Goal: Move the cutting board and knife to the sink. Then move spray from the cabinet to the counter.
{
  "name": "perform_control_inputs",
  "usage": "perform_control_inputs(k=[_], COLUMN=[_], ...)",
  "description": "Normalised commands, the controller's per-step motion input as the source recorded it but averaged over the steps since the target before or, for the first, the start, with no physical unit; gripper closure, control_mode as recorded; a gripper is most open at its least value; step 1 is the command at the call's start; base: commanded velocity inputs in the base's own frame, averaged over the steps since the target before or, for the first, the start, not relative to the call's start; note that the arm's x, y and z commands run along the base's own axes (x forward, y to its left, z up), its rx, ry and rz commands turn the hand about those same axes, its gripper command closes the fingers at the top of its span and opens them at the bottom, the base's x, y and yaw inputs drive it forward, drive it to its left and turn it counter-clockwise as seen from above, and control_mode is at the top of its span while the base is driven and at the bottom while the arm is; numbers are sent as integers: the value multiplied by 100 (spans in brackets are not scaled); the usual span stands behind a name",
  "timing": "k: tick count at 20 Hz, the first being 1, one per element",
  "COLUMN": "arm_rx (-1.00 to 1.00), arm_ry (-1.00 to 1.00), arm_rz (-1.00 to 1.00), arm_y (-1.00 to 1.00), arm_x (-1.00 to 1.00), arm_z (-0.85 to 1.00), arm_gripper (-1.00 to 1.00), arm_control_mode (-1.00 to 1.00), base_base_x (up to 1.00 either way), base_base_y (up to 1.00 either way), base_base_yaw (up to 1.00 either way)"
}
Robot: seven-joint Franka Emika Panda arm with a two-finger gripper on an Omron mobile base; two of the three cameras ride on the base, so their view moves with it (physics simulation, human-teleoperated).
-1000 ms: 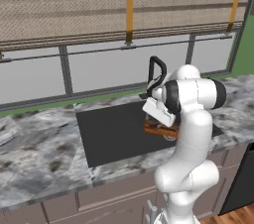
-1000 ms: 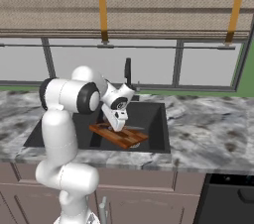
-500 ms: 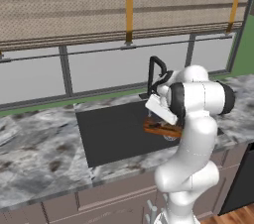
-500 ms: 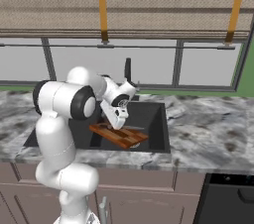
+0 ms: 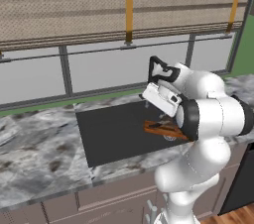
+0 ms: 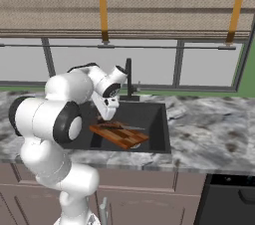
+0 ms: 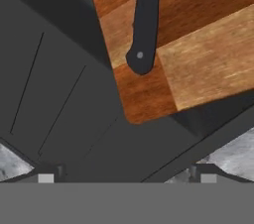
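The checkered wooden cutting board (image 6: 120, 136) lies tilted inside the black sink (image 6: 152, 119), near its front right part (image 5: 164, 130). The knife (image 6: 125, 127) rests on top of the board; its dark handle (image 7: 145, 25) is close below the hand. My gripper (image 7: 127, 176) hangs open just above the board's corner (image 7: 149, 99), holding nothing, with one fingertip (image 7: 45, 177) at each side. From the right base view the gripper (image 6: 107, 117) sits over the board's left end. The marbled counter (image 5: 39, 158) surrounds the sink. The spray is out of view.
A black faucet (image 6: 128, 77) stands behind the sink, right beside my wrist (image 5: 158, 69). A window with a blind runs along the back wall. A black appliance front (image 6: 229, 201) sits under the counter at the right.
The jaws have spread wider and stand apart from the board, which rests in the sink. The arm's elbow has swung slightly; the hand stays above the board.
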Motion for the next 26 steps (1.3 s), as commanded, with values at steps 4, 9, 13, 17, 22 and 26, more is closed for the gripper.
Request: perform_control_inputs(k=[4,9,13,17,22,26], arm_rx=[-5,-6,-7,-3,0,-6], arm_ry=[-1,-2,-9,-18,-35,-3], arm_rz=[0,0,0,0,0,6], arm_y=[28,35,31,15,14,29], arm_x=[-51,-68,-92,-99,-84,-14], arm_z=[79,70,44,33,29,-1], arm_gripper=[-100,-100,-100,-100,-100,-100], arm_control_mode=[-100,-100,-100,-100,-100,-100], base_base_x=[0,0,0,0,0,0], base_base_y=[0,0,0,0,0,0], base_base_yaw=[0,0,0,0,0,0])
